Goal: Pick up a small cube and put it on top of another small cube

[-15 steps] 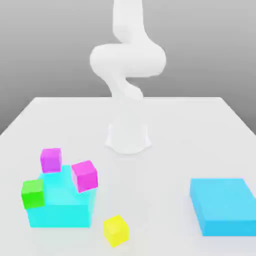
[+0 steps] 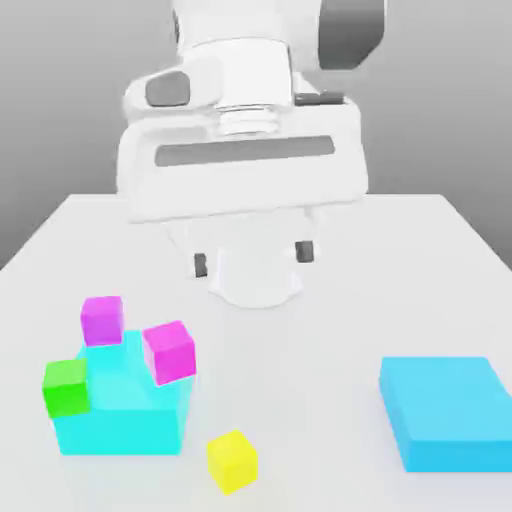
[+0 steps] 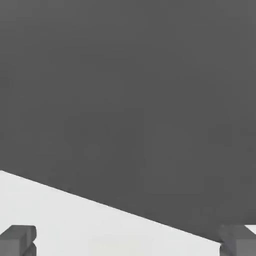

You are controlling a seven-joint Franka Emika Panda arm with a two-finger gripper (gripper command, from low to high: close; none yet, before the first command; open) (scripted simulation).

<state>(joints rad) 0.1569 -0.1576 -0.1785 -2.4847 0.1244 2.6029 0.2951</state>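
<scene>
Bright yellow and plain, the small cube [image 2: 232, 462] sits tilted sideways.

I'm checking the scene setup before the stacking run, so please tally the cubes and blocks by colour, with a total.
Yellow cube: 1
Green cube: 1
Magenta cube: 1
Purple cube: 1
Cyan block: 1
Blue block: 1
Total: 6
</scene>
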